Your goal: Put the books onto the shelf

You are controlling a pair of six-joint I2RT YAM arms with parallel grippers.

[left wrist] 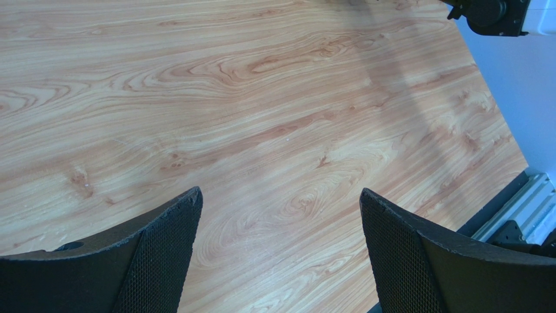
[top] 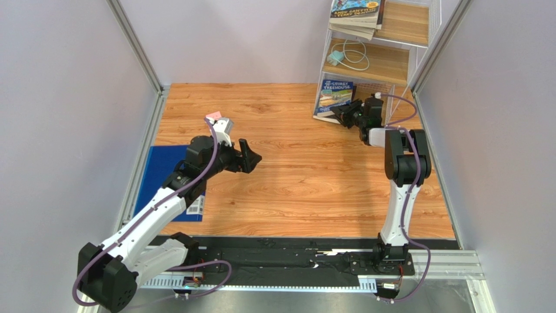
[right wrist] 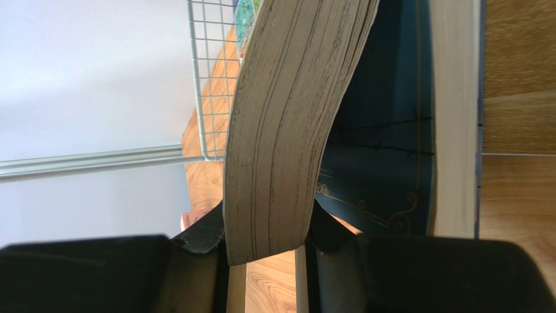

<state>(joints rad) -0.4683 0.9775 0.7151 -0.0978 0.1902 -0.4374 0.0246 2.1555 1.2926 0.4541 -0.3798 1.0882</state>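
Right tool (top: 346, 117) clamped on Treehouse paperback (top: 333, 98) at the shelf (top: 391, 65), desk's far right corner.
Held by its low corner, so the soft page block bows; glossy cover leans at the bottom wire tier, likely going in. Left tool (left wrist: 280, 195) spread wide over woodgrain desk (left wrist: 261, 98), idle. Other books (top: 355, 16) stacked flat on top board.

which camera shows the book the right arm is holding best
The right wrist view: the book fills it, its page edges pinched between the jaws and bending. The top view shows only its small colourful cover at the foot of the shelf. The left wrist view misses it.
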